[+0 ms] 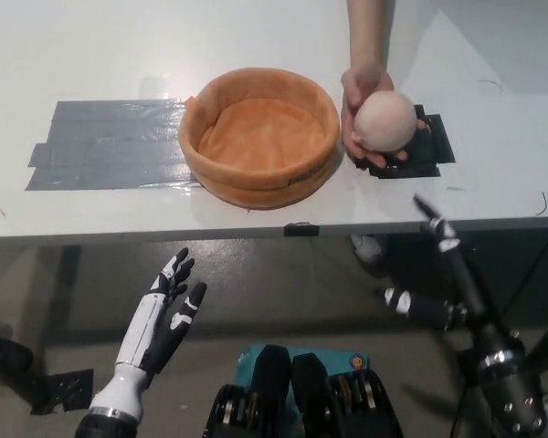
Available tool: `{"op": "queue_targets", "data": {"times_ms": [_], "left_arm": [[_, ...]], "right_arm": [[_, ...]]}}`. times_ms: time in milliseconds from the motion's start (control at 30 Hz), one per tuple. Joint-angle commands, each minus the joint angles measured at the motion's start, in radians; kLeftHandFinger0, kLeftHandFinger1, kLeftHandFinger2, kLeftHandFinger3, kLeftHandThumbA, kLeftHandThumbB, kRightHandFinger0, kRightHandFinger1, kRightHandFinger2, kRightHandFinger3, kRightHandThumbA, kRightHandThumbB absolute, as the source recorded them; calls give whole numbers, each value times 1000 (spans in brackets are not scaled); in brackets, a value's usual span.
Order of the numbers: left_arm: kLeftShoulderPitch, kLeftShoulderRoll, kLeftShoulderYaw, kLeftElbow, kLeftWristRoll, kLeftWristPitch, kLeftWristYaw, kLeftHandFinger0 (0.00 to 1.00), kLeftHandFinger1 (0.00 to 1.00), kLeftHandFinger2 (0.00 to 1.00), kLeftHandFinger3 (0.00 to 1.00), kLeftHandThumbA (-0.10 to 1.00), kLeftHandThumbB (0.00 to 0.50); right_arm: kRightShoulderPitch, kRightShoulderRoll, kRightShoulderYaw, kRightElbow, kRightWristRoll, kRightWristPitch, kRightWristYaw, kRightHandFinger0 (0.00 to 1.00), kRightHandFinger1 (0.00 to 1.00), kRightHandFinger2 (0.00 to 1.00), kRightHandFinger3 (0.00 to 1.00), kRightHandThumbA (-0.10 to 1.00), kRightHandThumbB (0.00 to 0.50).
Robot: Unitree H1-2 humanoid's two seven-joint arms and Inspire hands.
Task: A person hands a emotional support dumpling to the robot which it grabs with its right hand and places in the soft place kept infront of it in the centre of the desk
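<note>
The white table point(91, 55) carries the orange soft bed point(259, 137) at centre, and just right of it a person's hand point(363, 109) offers me the dumpling point(384, 120). My right robot hand point(438, 274) hangs below the edge, fingers spread and empty, so I should reach over to the ball and wrap it fully; my left robot hand point(164, 315) idles open, low.

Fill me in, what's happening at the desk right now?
A person's hand holds a round, pale pink soft dumpling toy above the white desk, just right of the empty orange soft round basket. The robot's black right hand is below the desk edge, fingers apart, not yet touching it. The white left hand rests open at lower left.
</note>
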Motion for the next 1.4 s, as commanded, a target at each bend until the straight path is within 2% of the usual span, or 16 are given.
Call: {"op": "queue_targets", "data": {"times_ms": [0, 133, 233, 333, 467, 533, 867, 967, 1267, 1333, 1367], "left_arm": [[0, 9, -1, -13, 21, -34, 13, 1000, 1000, 1000, 1000, 873, 24], [-6, 4, -2, -20, 19, -23, 7, 1000, 1000, 1000, 1000, 866, 7], [-11, 4, 1, -21, 15, -25, 6, 1000, 1000, 1000, 1000, 858, 22], [-15, 6, 1, -19, 16, -34, 8, 1000, 1000, 1000, 1000, 864, 25], [-11, 5, 0, -32, 15, -31, 5, 1000, 1000, 1000, 1000, 884, 24], [-11, 5, 0, -31, 15, -32, 5, 1000, 1000, 1000, 1000, 897, 40], [-13, 2, 0, -41, 18, -20, 5, 1000, 1000, 1000, 1000, 899, 31], [-16, 3, 0, -39, 18, -26, 5, 1000, 1000, 1000, 1000, 897, 40], [-17, 5, 1, -34, 20, -38, 5, 1000, 1000, 1000, 1000, 906, 38], [-21, 5, 2, -31, 22, -36, 7, 1000, 1000, 1000, 1000, 910, 42], [-23, 5, 3, -29, 22, -39, 8, 1000, 1000, 1000, 1000, 910, 41]], "right_arm": [[-124, -12, -53, -83, -13, 95, -11, 1000, 1000, 1000, 1000, 902, 226], [-281, -64, -69, -50, -65, 208, 22, 1000, 1000, 1000, 1000, 902, 260], [-406, -99, -53, 23, -84, 285, 51, 1000, 1000, 1000, 1000, 904, 287], [-484, -115, -31, 89, -105, 322, 59, 1000, 1000, 1000, 1000, 931, 322], [-597, -124, -12, 212, -99, 366, 80, 1000, 1000, 1000, 1000, 899, 370], [-638, -122, 4, 261, -108, 387, 86, 1000, 1000, 1000, 1000, 902, 366], [-746, -89, 63, 470, -94, 388, 91, 1000, 1000, 1000, 1000, 886, 383], [-750, -83, 77, 504, -86, 383, 114, 1000, 1000, 1000, 1000, 944, 380], [-752, -72, 114, 639, -81, 392, 155, 1000, 1000, 1000, 1000, 962, 432], [-769, -80, 131, 682, -88, 439, 192, 1000, 1000, 1000, 1000, 917, 434], [-774, -83, 135, 687, -87, 461, 208, 1000, 1000, 1000, 1000, 846, 413]]}}
